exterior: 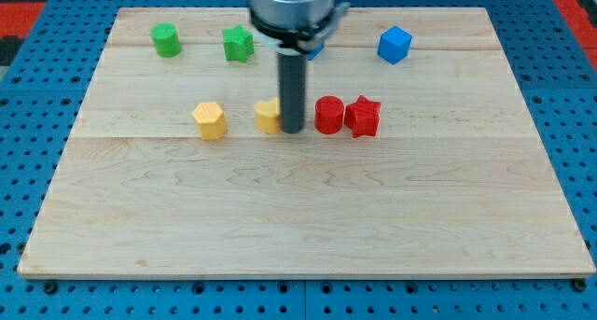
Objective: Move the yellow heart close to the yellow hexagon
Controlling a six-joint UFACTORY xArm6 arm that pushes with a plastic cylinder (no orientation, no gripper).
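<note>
The yellow hexagon [210, 120] sits left of the board's middle. The yellow heart [269, 117] lies a short way to its right, partly hidden by the rod. My tip [292, 131] rests against the heart's right side, between it and the red round block [328, 115]. A gap of about one block width separates the heart from the hexagon.
A red star block [363, 117] touches the red round block's right side. A green round block [166, 40] and a green star block [238, 44] stand at the view's top left. A blue cube [395, 45] stands top right; another blue block [316, 50] peeks from behind the arm.
</note>
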